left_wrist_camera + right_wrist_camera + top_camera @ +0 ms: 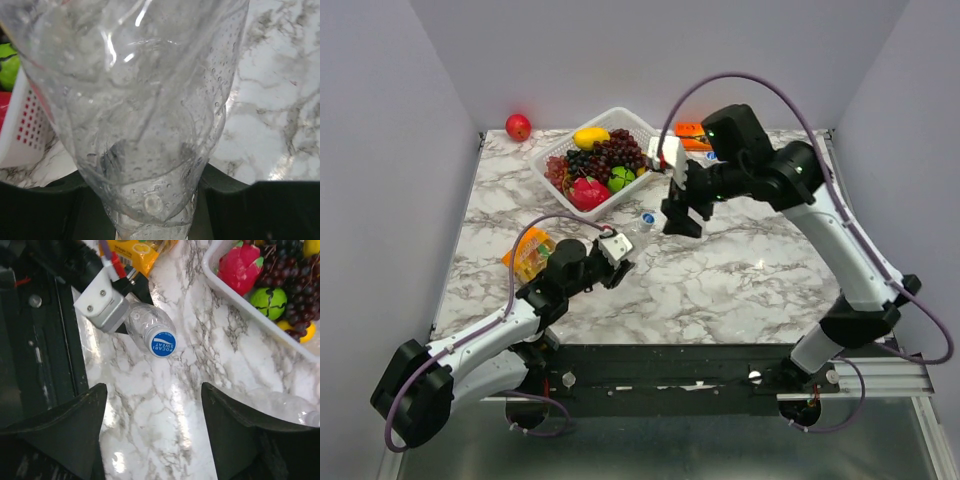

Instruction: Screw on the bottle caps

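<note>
Clear bottle [141,320] is gripped by left hand [622,243], blue cap [163,344] pointed upward. Right hand [152,435] is held open over marbled surface [750,270].

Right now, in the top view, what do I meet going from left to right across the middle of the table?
orange snack bag → left gripper → bottle with blue cap → right gripper
</note>
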Controlling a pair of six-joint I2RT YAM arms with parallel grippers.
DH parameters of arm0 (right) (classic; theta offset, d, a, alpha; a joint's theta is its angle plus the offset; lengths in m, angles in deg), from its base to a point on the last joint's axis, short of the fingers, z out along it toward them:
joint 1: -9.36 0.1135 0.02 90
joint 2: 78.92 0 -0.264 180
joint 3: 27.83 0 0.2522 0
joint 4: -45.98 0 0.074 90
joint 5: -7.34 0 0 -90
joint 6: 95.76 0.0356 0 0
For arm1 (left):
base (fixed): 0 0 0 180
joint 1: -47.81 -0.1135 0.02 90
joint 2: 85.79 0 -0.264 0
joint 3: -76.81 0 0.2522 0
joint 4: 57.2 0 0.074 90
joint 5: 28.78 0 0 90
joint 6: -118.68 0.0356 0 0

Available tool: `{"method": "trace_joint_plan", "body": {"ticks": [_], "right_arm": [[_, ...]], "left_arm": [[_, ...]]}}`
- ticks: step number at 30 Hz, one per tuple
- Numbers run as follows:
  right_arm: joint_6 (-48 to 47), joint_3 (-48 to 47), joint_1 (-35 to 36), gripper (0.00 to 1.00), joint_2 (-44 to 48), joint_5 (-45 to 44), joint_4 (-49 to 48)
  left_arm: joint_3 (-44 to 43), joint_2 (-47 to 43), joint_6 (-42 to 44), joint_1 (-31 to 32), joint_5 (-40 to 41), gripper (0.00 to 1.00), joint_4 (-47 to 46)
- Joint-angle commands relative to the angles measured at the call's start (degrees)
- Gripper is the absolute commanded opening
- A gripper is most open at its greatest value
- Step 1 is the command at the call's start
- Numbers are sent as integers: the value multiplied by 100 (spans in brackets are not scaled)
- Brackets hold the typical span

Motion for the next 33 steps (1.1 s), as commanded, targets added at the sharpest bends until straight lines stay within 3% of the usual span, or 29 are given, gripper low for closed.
{"method": "trace_joint_plan", "body": {"ticks": [1,2,5,9,13,17,20,29,33], "right_arm": [[-2691,1259,66,81,863,629,158],[-2969,1551,145,81,1091,587,-156],[-3986,2255,453,80,1602,455,-318],[-4562,2433,804,79,1612,499,-54],[-4686,2565,989,74,1603,543,-141],[-4922,2557,1051,60,1541,525,-63],[-4993,2530,1043,55,1489,534,-10],[-5116,2548,1051,54,1427,657,218],[-5108,2504,1051,45,1357,657,316]], "left_arm": [[-328,-86,972,4,-2224,0,852],[-389,-86,1444,4,-2662,0,1263],[-635,-42,2105,22,-2973,0,1915],[-846,28,2424,22,-3018,0,2190],[-891,46,2381,22,-2983,0,2129],[-917,37,2258,22,-2992,0,2059],[-909,11,2223,13,-3000,0,2041],[-865,-42,1977,22,-2921,0,1839],[-803,-51,1915,13,-2886,0,1690]]}}
